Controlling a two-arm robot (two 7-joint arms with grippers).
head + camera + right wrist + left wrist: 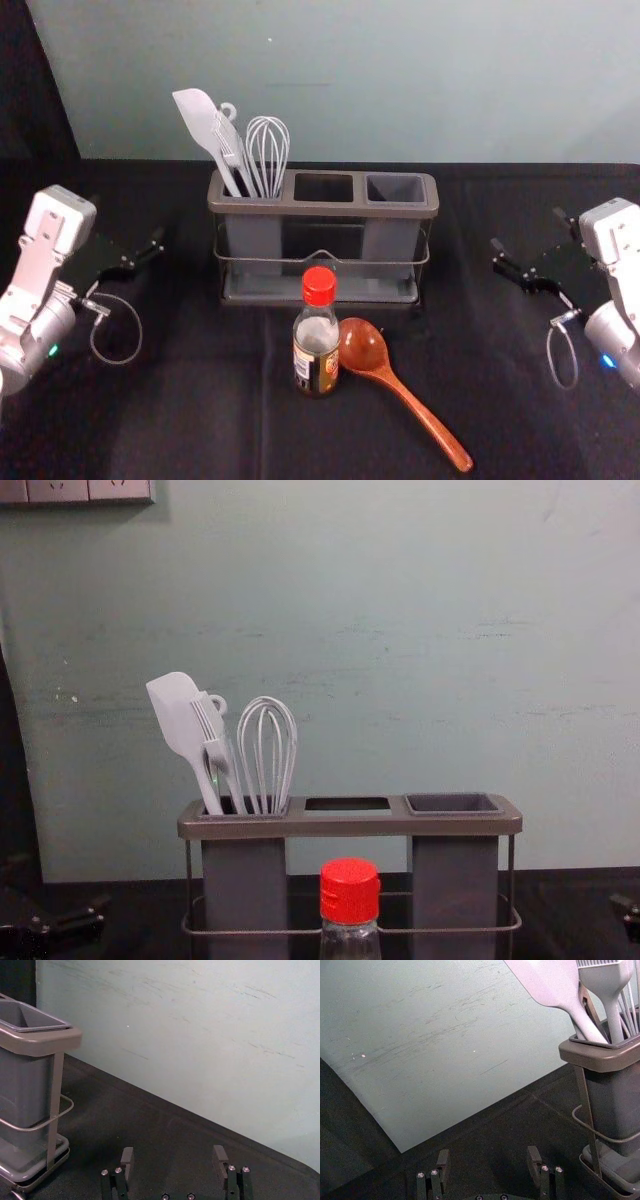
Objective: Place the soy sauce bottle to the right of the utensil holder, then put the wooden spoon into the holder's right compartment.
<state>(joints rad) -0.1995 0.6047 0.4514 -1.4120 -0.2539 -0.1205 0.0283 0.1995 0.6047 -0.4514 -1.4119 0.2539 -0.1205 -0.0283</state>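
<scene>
My left gripper (128, 228) is open and empty, left of the utensil holder (323, 208); its parted fingertips show in the left wrist view, gripper (489, 1159). On the other side, my right gripper (528, 230) is open and empty too, as the right wrist view confirms, gripper (173, 1156). The soy sauce bottle (317, 340) stands upright in front of the holder's middle, its red cap (350, 891) visible in the chest view. Beside it lies the wooden spoon (402, 390), bowl near the bottle, handle slanting toward the front right. The holder's right compartment (452, 804) is empty.
A white spatula (205, 128), a brush and a whisk (268, 152) stand in the holder's left compartment. Black cloth covers the table (190, 420), which ends at a pale wall (450, 80). Dark table surface lies between the holder and my right gripper.
</scene>
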